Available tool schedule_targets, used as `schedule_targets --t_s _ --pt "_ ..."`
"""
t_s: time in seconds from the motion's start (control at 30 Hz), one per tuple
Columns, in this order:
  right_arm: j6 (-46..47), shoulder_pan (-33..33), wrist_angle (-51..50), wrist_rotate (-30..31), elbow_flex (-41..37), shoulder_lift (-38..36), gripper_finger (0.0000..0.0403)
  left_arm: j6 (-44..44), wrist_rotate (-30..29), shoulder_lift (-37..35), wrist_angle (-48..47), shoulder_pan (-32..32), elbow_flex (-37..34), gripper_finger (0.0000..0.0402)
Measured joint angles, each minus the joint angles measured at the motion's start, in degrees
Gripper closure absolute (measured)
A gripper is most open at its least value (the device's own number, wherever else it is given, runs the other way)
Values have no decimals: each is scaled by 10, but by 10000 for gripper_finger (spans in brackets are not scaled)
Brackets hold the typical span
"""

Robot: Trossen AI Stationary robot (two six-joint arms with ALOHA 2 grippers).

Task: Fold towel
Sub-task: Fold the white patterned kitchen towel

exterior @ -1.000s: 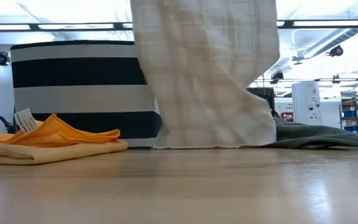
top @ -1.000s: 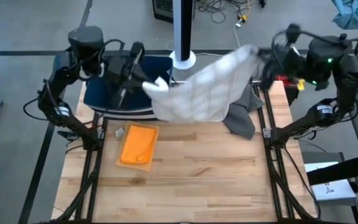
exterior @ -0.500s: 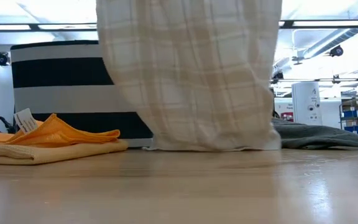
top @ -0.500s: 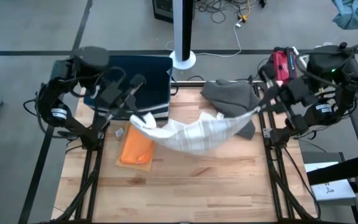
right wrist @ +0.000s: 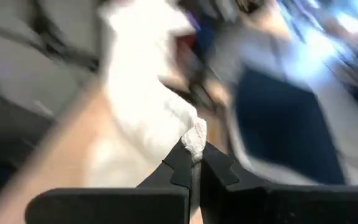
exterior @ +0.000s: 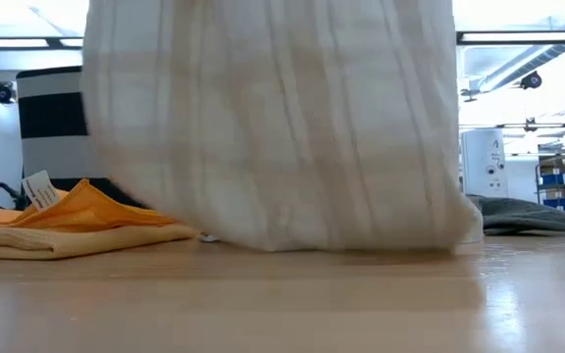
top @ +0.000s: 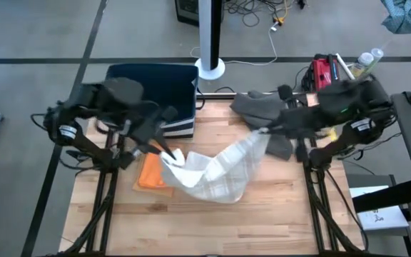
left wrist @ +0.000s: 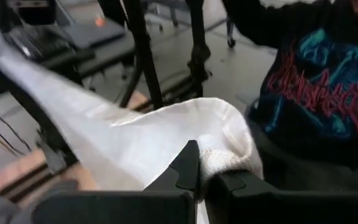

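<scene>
A white checked towel [top: 216,171] hangs between my two grippers over the middle of the wooden table [top: 262,221]. In the low view the towel [exterior: 273,127] fills most of the picture, and its lower edge [exterior: 341,245] reaches the tabletop. My left gripper [top: 168,152] is shut on the towel's left end. My right gripper [top: 264,132] is shut on its right end. Each wrist view shows that arm's gripper, left [left wrist: 196,169] and right [right wrist: 191,163], shut on a bunched corner. My left gripper pinches a bunched corner of the towel [left wrist: 224,163] between its two fingers, several layers thick. The fingers slant down from the table's left. The cloth runs slack from there toward the other arm. My right gripper pinches the opposite corner [right wrist: 195,138] between its fingertips, slanting down from the table's right. The towel [top: 245,153] sags from it in a slack curve toward the table's middle.
A folded orange towel [top: 150,173] lies at the left, just beside the hanging cloth. A crumpled grey cloth [top: 262,108] lies at the far right. A dark striped bin [top: 148,89] stands at the far left. A person in a dark printed top [left wrist: 316,81] stands at the table's near side.
Both grippers have swung from the far edge toward the near edge, sunk, and drawn closer together. The towel, first spread high over the bin and grey cloth, has come over the table's middle and now sags slack between them.
</scene>
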Motion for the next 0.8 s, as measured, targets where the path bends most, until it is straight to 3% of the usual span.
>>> schedule_targets --t_s 0.13,0.23,0.37,0.5,0.67,0.8 --pt "75 -18 -117 205 -7 35 401 -4 -16 -3 64 19 -96 401" --pt "115 -44 -125 339 -28 52 401 -28 -95 -5 116 57 -149 401" --pt "46 -81 -83 433 -33 50 401 -60 -214 -21 181 114 -162 401" --pt "-73 -112 28 542 -18 41 401 -80 -225 -50 245 154 -120 401" --pt "-231 -110 257 577 7 8 401 -104 -222 -67 290 164 -29 401" --pt "-237 -70 336 501 7 -27 401 -147 -126 -77 271 154 18 401"
